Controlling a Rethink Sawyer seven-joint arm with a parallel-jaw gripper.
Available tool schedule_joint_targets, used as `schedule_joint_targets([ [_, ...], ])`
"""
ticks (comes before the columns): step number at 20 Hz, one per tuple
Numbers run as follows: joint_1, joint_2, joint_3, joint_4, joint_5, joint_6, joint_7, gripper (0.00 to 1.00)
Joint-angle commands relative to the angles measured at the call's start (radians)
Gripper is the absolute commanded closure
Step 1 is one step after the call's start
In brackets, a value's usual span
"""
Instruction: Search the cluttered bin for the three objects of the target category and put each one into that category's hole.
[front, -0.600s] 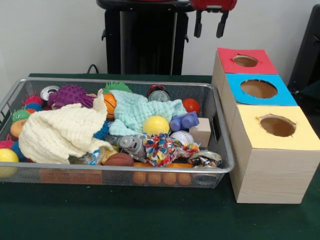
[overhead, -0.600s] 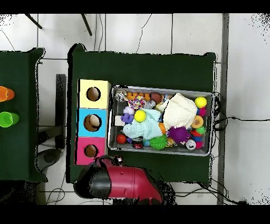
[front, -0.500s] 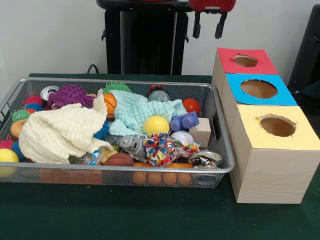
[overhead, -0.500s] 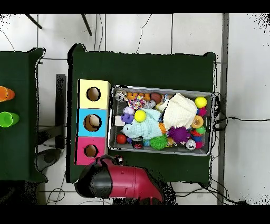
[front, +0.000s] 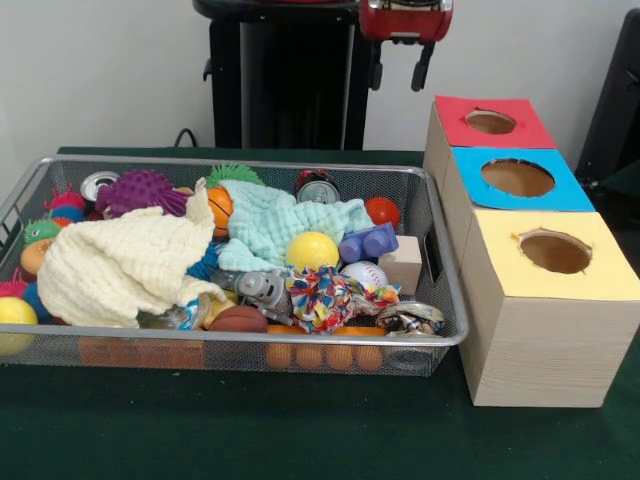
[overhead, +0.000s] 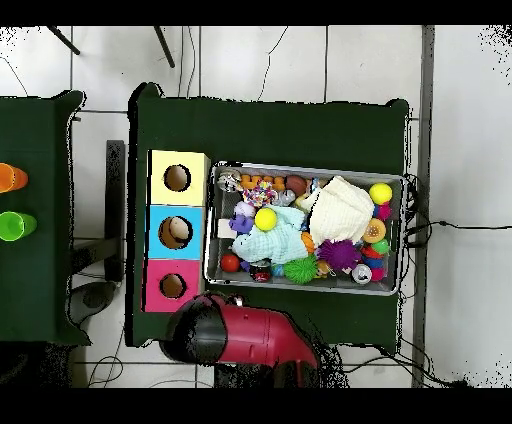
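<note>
The bin (front: 250, 340) is a long silver wire-mesh basket on the green table, heaped with toys and cloths; it also shows in the overhead view (overhead: 300, 289). My gripper (front: 398, 72) hangs open and empty at the top edge of the front view, above and behind the bin's far right corner and left of the red-topped box (front: 460, 115). Three wooden boxes with round holes stand in a row right of the bin: red, blue-topped (front: 470, 185) and yellow-topped (front: 600, 275). In the overhead view my red arm (overhead: 240, 335) lies below the bin.
In the bin lie a cream cloth (front: 120, 265), a teal cloth (front: 275, 220), a yellow ball (front: 312, 250), a purple spiky ball (front: 140, 188), a baseball (front: 363, 274), a wooden block (front: 403, 262), a rope toy (front: 325, 297) and a tin can (front: 318, 190).
My gripper has moved left in the front view and sits slightly lower. In the overhead view the arm has shifted right, toward the bin. The bin's contents have not moved.
</note>
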Motion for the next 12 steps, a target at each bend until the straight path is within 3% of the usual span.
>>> schedule_joint_targets([
  [1, -0.055, 0.123, 0.006, -0.164, -0.033, 0.102, 0.091, 0.0],
  [12, -0.103, 0.236, 0.01, -0.234, -0.022, 0.107, 0.087, 0.0],
])
